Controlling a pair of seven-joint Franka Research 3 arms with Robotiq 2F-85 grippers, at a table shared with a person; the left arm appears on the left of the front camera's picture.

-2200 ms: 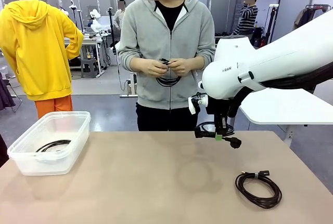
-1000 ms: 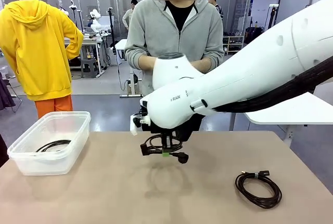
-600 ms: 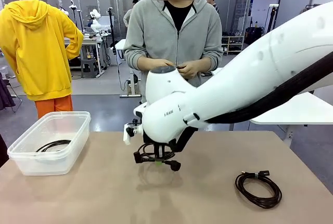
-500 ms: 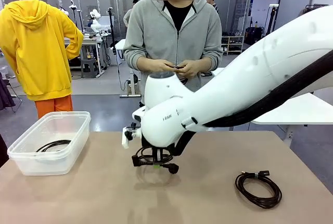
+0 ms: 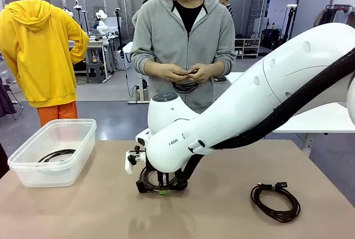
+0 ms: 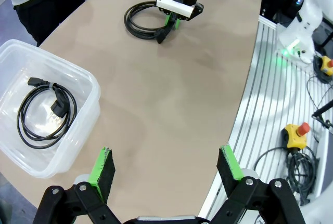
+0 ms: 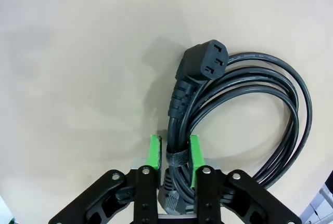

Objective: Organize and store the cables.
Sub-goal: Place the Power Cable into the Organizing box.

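The right gripper [image 7: 174, 146] stands low at the middle of the table [image 5: 100, 211]. Its jaws are partway apart, astride the strapped neck of a coiled black power cable [image 7: 203, 65]. A sliver of gap shows beside one pad, so the grip looks slack, and the loop lies flat to one side. A clear plastic tub [image 5: 83, 125] at the left holds another black coil [image 5: 55, 154]. The left gripper [image 6: 166, 154], wide open and empty, hovers near that tub. The middle cable lies to its right and farther off, so the right arm looks better placed to carry it in.
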